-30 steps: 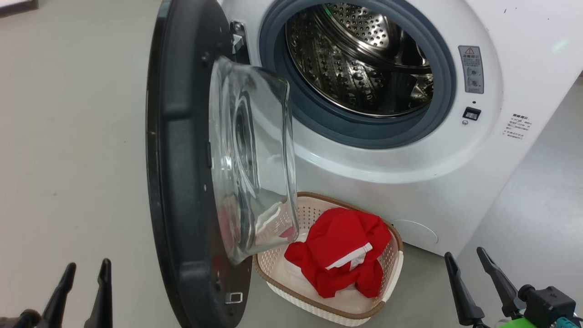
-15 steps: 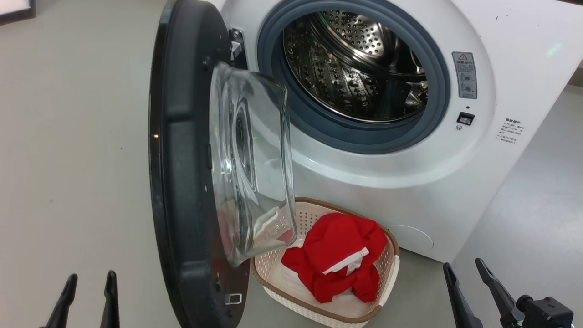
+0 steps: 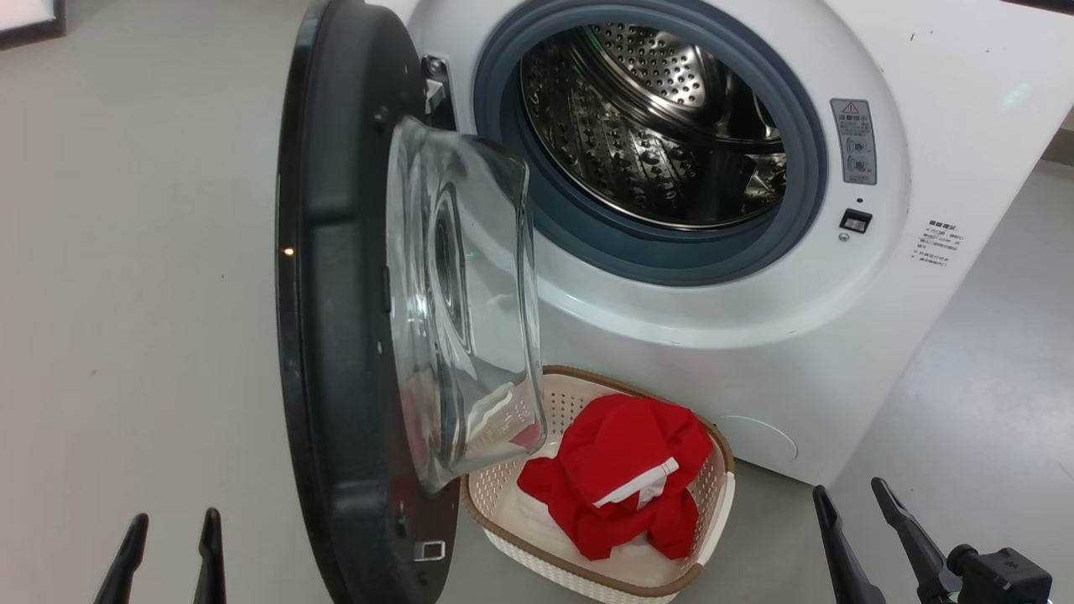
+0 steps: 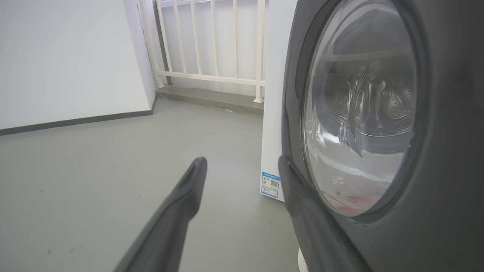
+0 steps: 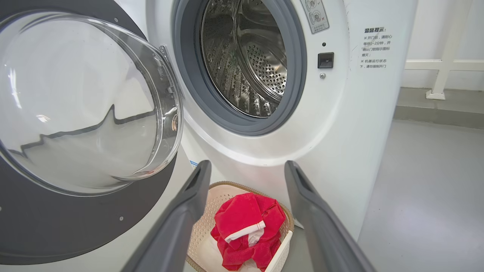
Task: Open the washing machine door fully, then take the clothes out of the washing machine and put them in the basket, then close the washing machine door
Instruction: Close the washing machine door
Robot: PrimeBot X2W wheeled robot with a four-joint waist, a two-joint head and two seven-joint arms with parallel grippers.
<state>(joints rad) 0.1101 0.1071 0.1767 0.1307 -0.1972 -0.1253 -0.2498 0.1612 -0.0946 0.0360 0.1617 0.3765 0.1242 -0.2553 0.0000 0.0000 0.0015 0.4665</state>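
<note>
While both pairs hang spread and empty at the bottom of the head view, the washing machine door [image 3: 336, 352] stands swung out to the left between them, closer to the left fingers [image 3: 210, 562] than to the right fingers [image 3: 843, 545]. From the left wrist, the left pair points along the door's outer face. 1 finger overlaps the black rim, but whether it touches cannot be told. From the right wrist, the clothes [image 3: 621, 453] show in the gap between the 2 right fingers, well apart from their tips. The basket [image 3: 554, 566] sits on the floor [image 3: 126, 294] at the foot of the washing machine [image 3: 755, 352], below its opening, with 1 corner hidden behind the door's glass bowl [image 3: 461, 294]. It holds the clothes – a crumpled bright red heap with a white strip [image 3: 638, 491] across the front, lying on something white underneath. The drum [image 3: 654, 126] shows its perforated steel wall inside the grey gasket [image 3: 671, 264]. The door is round, with a wide black rim and a clear bulging window. The basket is cream-white with perforated sides and a brown rim.
</note>
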